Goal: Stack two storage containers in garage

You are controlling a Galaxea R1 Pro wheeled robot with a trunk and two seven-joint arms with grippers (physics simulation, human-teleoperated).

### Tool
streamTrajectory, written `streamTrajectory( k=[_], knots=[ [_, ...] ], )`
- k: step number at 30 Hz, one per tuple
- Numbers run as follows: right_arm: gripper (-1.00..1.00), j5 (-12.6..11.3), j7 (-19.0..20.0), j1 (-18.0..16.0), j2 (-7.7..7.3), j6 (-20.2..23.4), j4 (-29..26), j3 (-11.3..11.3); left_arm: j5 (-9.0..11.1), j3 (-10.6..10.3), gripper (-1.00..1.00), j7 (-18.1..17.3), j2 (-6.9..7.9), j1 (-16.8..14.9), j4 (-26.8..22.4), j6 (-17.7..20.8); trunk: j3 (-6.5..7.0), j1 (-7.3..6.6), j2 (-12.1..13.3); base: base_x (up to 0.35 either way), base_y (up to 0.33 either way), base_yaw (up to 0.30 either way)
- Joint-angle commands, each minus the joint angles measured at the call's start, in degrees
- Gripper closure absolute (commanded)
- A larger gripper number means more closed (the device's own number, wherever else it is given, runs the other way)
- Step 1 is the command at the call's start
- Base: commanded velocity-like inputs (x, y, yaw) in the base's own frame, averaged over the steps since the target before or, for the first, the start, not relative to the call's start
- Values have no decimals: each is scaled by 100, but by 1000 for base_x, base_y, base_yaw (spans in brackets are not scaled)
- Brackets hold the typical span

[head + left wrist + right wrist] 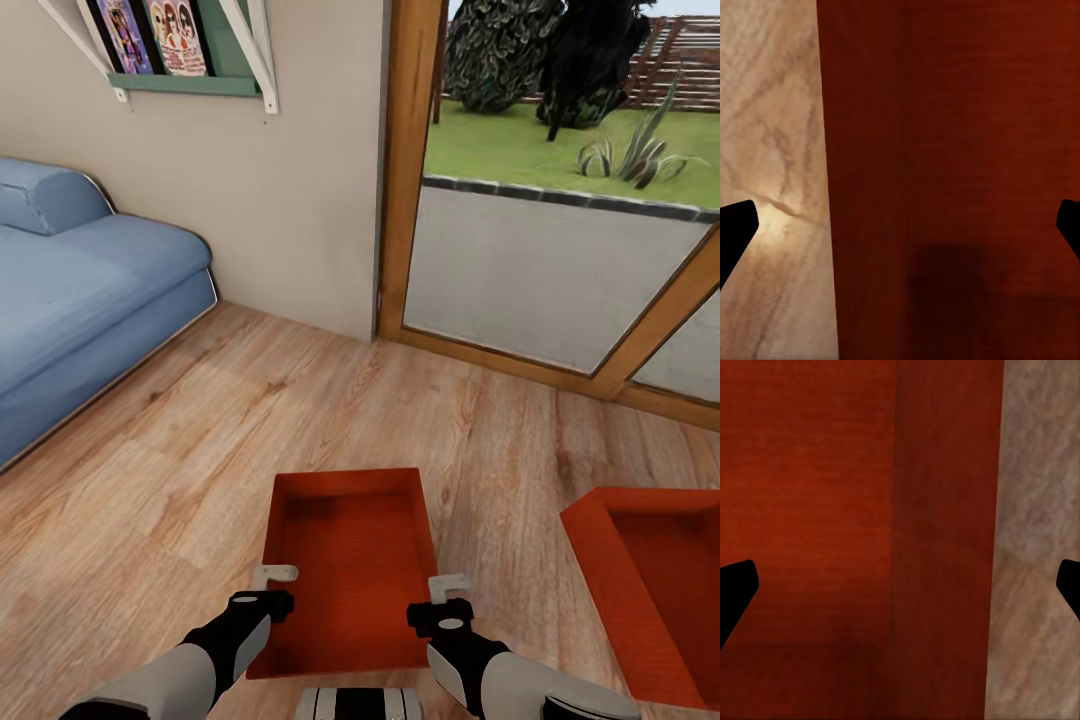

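Bins sit on the wood floor (150, 480) past the sofa (80, 310): one bin (350, 570) lies lengthwise between both arms, left gripper (272, 577) and right gripper (450, 583) each straddling a long wall, jaws apart; the second bin (650, 590) rests well right.

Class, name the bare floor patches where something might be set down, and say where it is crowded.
Free: planks between the blue sofa and the near bin; planks from that bin to the glass door. Crowded: the strip between the two bins, second bin, and beside both grippers.
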Motion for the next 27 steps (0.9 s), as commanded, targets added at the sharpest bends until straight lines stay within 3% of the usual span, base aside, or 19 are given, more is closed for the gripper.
streamTrajectory(
  k=[1,27],
  knots=[
    [-100,-59,-23,-1,0,-14,-6,48,58,-49,-100,32,1,1,-14,32,-4,-1,-1,0,0,0],
    [-100,-97,-23,-2,0,-14,23,14,58,-66,-100,25,10,1,18,41,-4,-1,-1,0,0,0]
  ],
)
